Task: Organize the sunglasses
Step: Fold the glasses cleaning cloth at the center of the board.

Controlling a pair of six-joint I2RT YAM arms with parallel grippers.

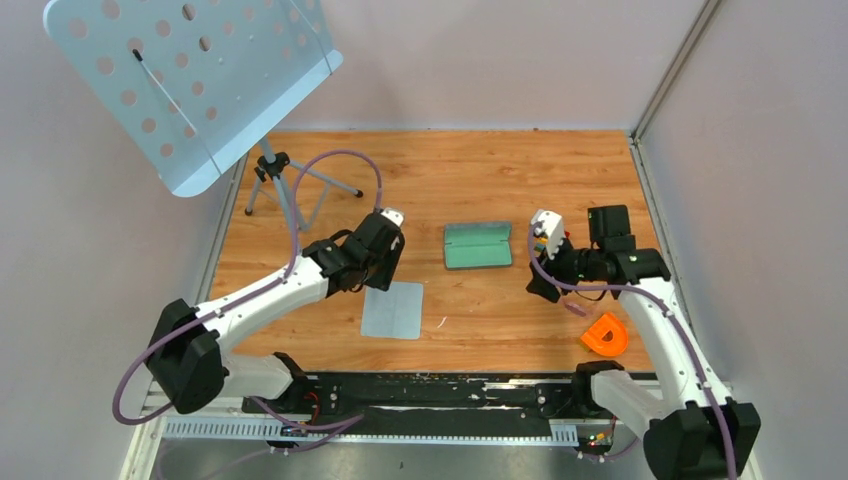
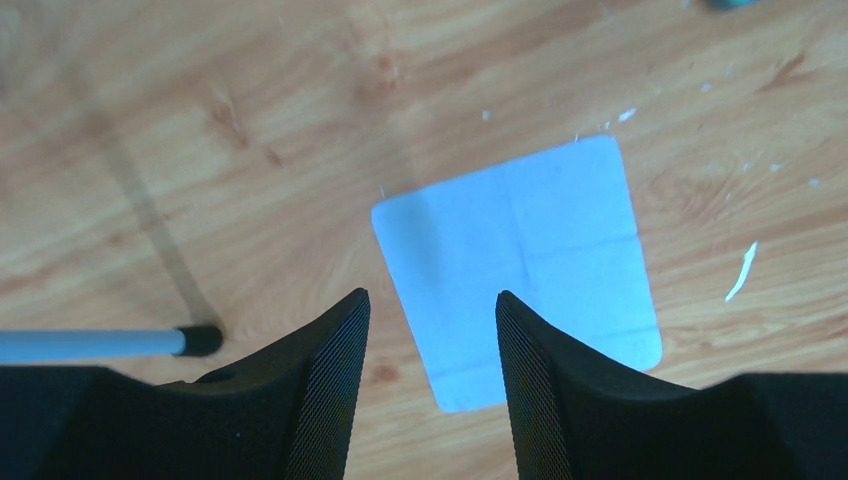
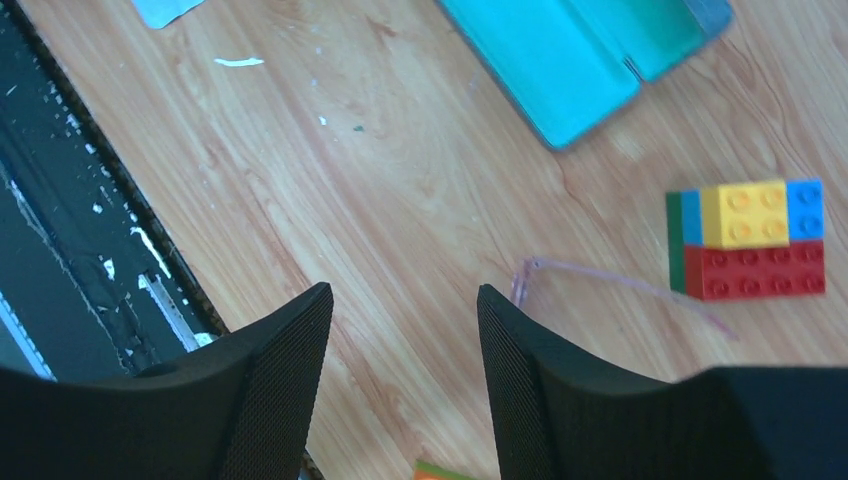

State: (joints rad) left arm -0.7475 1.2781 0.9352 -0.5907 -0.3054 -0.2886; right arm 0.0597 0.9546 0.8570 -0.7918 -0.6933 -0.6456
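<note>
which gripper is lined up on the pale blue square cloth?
The left gripper: its wrist view shows the pale blue square cloth between its fingers. The right gripper hangs over wooden tabletop near the translucent purple sunglasses.

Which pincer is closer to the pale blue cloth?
Left. The left pincer hovers over the cloth; the right pincer is well off to its right, beside the open case.

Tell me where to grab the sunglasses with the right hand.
Likely top-down: the sunglasses lie flat on the table, so pinch across the slim temple showing beside the bricks. The rest is hidden behind a finger of the right hand.
</note>
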